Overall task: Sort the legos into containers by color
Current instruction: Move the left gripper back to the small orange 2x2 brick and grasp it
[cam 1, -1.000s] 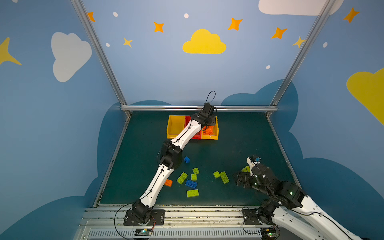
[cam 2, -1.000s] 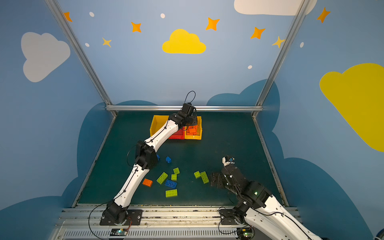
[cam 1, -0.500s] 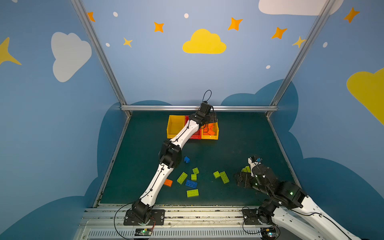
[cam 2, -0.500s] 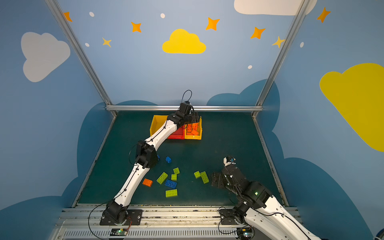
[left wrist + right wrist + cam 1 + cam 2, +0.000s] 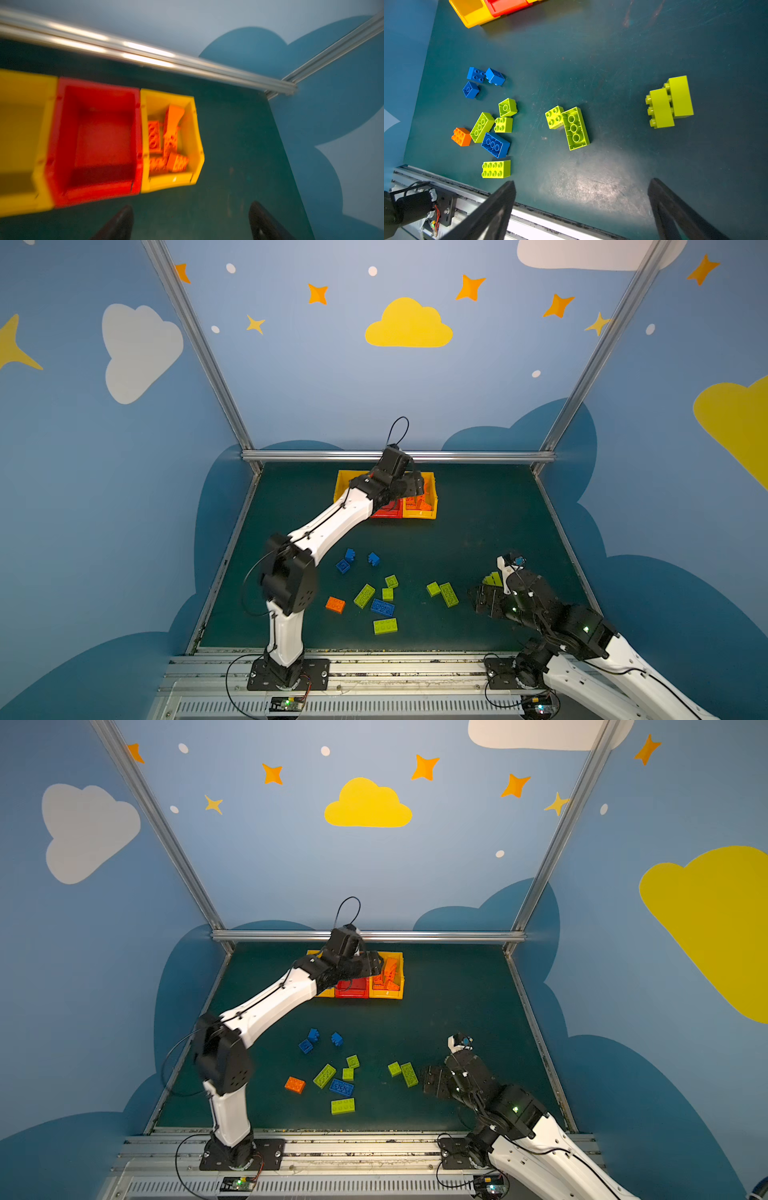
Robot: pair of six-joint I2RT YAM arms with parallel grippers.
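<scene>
Both grippers gaped, empty. My left gripper (image 5: 191, 209) reached far over the yellow bin (image 5: 196, 133) holding orange legos (image 5: 162, 141), beside the red bin (image 5: 97, 87); my right gripper (image 5: 582, 182) hovered low near loose legos (image 5: 575, 128), green, blue and orange.

The red container (image 5: 99, 145) stands between two yellow containers (image 5: 20, 135), walls touching. The yellow container (image 5: 386, 993) right of it holds piled orange legos (image 5: 166, 143). Well apart from the red container, loose on the counter (image 5: 612, 62), lie blue legos (image 5: 475, 74), lime green legos (image 5: 575, 127) and one orange lego (image 5: 461, 136).
</scene>
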